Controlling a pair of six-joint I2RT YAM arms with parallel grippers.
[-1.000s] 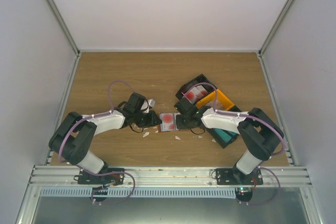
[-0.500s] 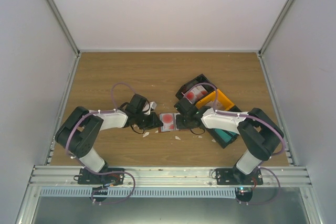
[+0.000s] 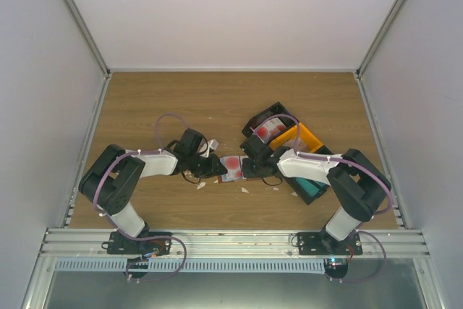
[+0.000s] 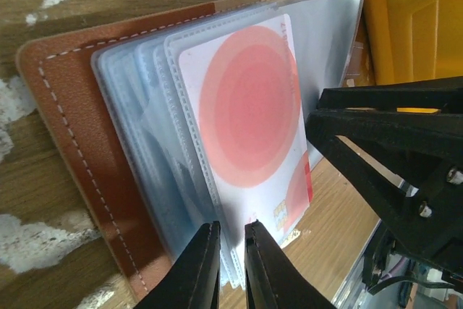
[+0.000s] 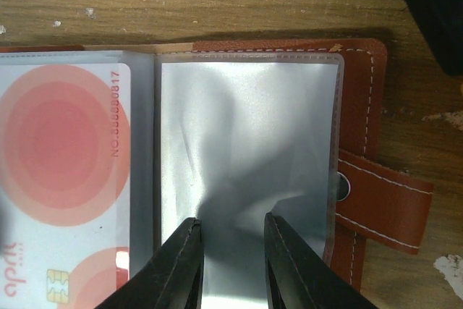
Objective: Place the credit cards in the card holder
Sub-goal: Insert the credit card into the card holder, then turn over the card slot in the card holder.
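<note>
My left gripper (image 4: pixel 226 265) has bare wood behind; ahead, my right gripper (image 4: pixel 391 171) and a yellow bin (image 4: pixel 419 27) block passage.

wooden table (image 3: pixel 159 99) | card holder (image 3: pixel 249 169) open | bins (image 3: pixel 307 139) | white scraps (image 3: pixel 202 185)

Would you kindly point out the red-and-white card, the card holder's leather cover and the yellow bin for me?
red-and-white card (image 4: pixel 249 106): left wrist view, on its large red circle.
card holder (image 4: pixel 69 117): left wrist view, on the stitched brown leather cover.
yellow bin (image 4: pixel 423 27): left wrist view, on its side wall.
</note>
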